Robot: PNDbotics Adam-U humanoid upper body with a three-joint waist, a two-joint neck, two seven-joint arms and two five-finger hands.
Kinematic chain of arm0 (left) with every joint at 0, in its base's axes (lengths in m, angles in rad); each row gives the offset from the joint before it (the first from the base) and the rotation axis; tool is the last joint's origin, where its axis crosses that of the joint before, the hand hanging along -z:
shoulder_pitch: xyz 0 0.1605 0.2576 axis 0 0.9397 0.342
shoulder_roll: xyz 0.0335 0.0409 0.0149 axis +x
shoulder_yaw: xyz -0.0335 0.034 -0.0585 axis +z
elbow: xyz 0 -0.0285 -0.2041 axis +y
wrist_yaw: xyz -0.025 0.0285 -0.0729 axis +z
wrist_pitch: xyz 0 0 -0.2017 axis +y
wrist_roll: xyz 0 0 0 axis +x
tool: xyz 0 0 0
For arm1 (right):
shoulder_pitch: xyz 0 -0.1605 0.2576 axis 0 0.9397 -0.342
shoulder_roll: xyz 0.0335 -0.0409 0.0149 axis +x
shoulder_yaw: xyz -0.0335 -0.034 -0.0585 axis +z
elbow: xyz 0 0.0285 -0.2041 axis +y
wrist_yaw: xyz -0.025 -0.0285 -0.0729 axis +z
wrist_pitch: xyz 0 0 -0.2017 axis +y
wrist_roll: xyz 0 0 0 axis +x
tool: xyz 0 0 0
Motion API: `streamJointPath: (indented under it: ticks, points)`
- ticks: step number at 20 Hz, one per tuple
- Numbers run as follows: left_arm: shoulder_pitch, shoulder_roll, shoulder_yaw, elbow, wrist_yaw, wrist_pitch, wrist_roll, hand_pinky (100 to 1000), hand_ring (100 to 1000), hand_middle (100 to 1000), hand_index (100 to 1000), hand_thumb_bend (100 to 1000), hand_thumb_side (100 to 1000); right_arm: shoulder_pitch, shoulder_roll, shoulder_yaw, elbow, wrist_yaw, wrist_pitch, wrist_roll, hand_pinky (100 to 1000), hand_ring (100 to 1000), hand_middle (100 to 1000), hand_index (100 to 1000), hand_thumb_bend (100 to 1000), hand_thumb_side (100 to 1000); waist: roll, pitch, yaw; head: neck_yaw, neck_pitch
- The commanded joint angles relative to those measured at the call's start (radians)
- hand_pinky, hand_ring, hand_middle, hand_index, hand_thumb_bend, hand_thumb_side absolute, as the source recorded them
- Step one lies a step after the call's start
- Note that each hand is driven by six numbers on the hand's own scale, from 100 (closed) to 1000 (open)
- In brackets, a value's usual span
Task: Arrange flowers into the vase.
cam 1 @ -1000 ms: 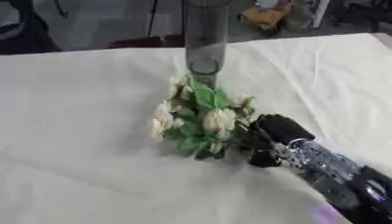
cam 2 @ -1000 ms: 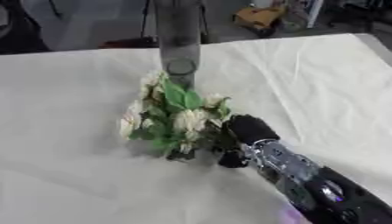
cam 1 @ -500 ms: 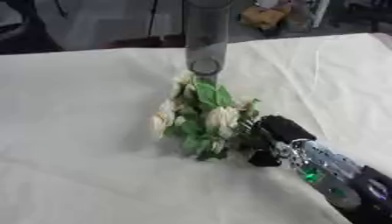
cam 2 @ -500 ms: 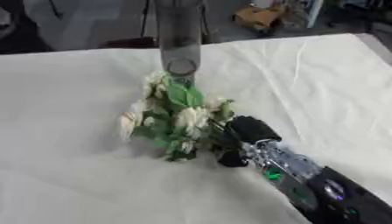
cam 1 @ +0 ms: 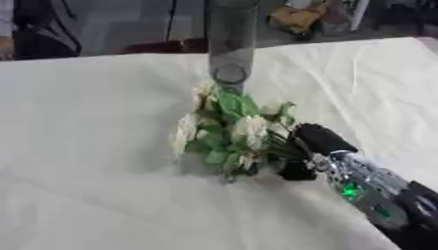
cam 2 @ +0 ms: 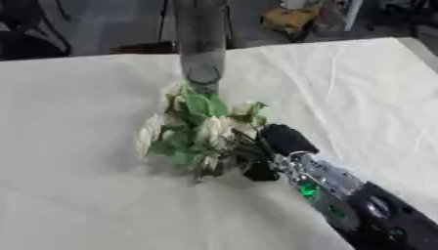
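A bunch of white flowers with green leaves lies on the white tablecloth, its top just below the base of a tall dark grey vase that stands at the far middle of the table. My right hand comes in from the lower right and is shut on the stems at the bunch's right side. The stems themselves show dark between the hand and flowers. The left hand shows in neither view.
The cloth runs wide to the left and front of the bunch. Beyond the far table edge are dark chairs and a yellow object on the floor.
My right hand has risen slightly, and the bunch is in about the same place below the vase's base. The vase has not moved.
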Motion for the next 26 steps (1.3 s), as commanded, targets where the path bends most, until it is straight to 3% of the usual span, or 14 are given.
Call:
streamJointPath:
  ticks: [1, 8, 10, 11, 12, 19, 26]
  points:
    - [-0.01, 0.025, 0.008, -0.019, -0.002, -0.001, -0.003, 801, 907, 939, 975, 100, 1000, -0.022, -0.042, -0.023, -0.035, 0.019, 0.0, -0.021, 100, 100, 100, 100, 290, 589, -0.002, -0.019, -0.001, 0.005, -0.01]
    - [-0.01, 0.026, 0.009, -0.019, -0.004, -0.001, -0.003, 801, 907, 939, 974, 100, 1000, -0.033, -0.062, -0.051, -0.076, 0.008, 0.014, -0.055, 100, 100, 100, 100, 294, 601, -0.002, -0.019, -0.002, 0.008, -0.014]
    - [-0.01, 0.026, 0.009, -0.019, -0.004, -0.001, -0.003, 801, 907, 939, 974, 100, 1000, -0.038, -0.067, -0.067, -0.098, -0.011, 0.028, -0.074, 100, 100, 100, 100, 277, 604, -0.002, -0.019, -0.002, 0.009, -0.015]
    - [-0.01, 0.026, 0.009, -0.019, -0.005, -0.001, -0.003, 801, 907, 939, 974, 100, 1000, -0.042, -0.069, -0.077, -0.113, -0.025, 0.037, -0.084, 100, 100, 100, 100, 214, 662, -0.002, -0.02, -0.003, 0.009, -0.015]
    - [-0.01, 0.026, 0.009, -0.019, -0.005, -0.001, -0.003, 801, 907, 939, 974, 100, 1000, -0.048, -0.073, -0.09, -0.132, -0.045, 0.048, -0.095, 100, 100, 100, 100, 272, 592, -0.002, -0.02, -0.004, 0.01, -0.016]
    - [-0.011, 0.027, 0.008, -0.019, -0.005, -0.004, -0.005, 803, 908, 940, 974, 100, 1000, -0.114, -0.111, -0.18, -0.272, -0.299, 0.135, -0.156, 100, 100, 100, 100, 302, 541, -0.002, -0.025, -0.005, 0.009, -0.033]
    - [-0.011, 0.023, 0.007, -0.019, -0.005, -0.006, -0.004, 803, 907, 939, 974, 100, 1000, -0.219, -0.123, -0.245, -0.28, -0.538, 0.133, -0.29, 100, 100, 100, 100, 308, 527, -0.002, -0.023, -0.003, -0.003, -0.072]
